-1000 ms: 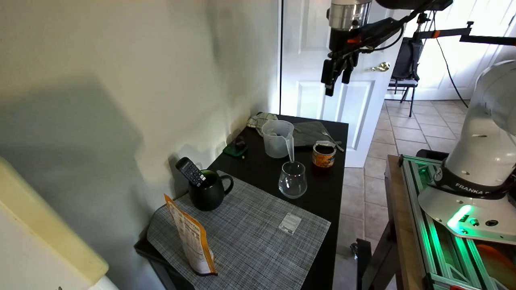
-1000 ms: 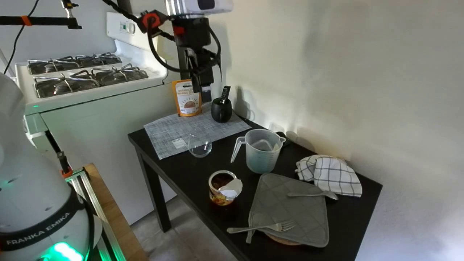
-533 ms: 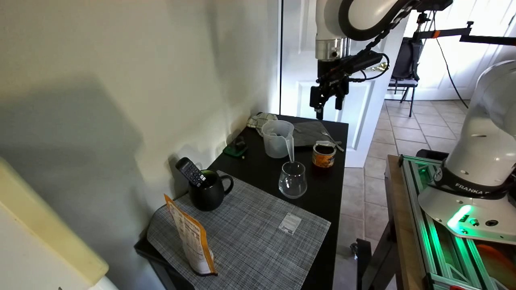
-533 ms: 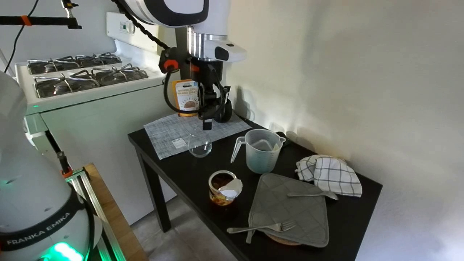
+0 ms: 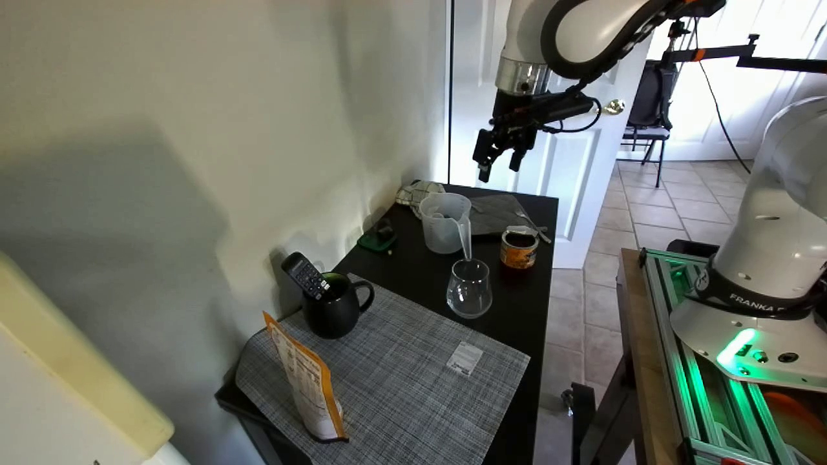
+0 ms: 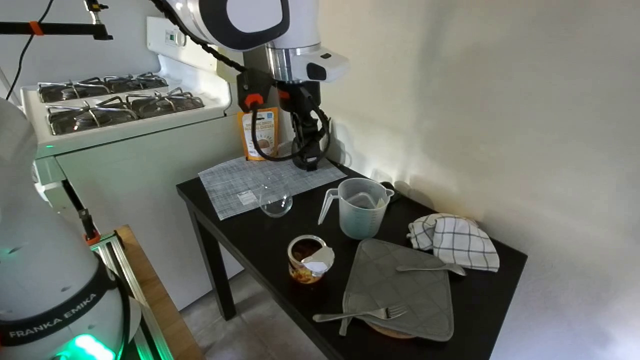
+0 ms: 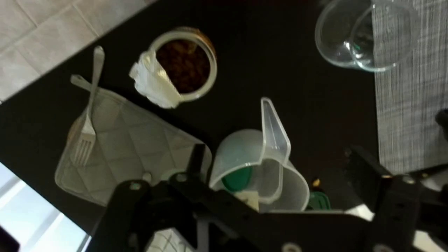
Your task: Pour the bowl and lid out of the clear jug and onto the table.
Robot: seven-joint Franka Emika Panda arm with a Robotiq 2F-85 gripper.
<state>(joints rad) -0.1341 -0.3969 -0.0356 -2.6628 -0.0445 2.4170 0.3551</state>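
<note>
Rectangular black tabletop, in both exterior views: partly covered by a grey woven placemat. Wide-mouthed, translucent, whitish plastic jug with handle and spout: upright on the tabletop; inside, a green piece, a rounded translucent piece and a pale yellow scrap; which is bowl or lid cannot be told. Black gripper: above the tabletop, clear of the jug; fingers apart, a gap between them. Opened can with printed label and peeled-back foil cover: near the jug. Clear, rounded drinking glass: between jug and placemat. On the placemat: black, round-bellied mug holding a black remote control; white, orange-edged pouch, standing upright. Grey, quilted, squarish pad: just beside the jug, metal fork and second metal utensil lying partly on it. White cloth with dark checks: just beside the pad.
</note>
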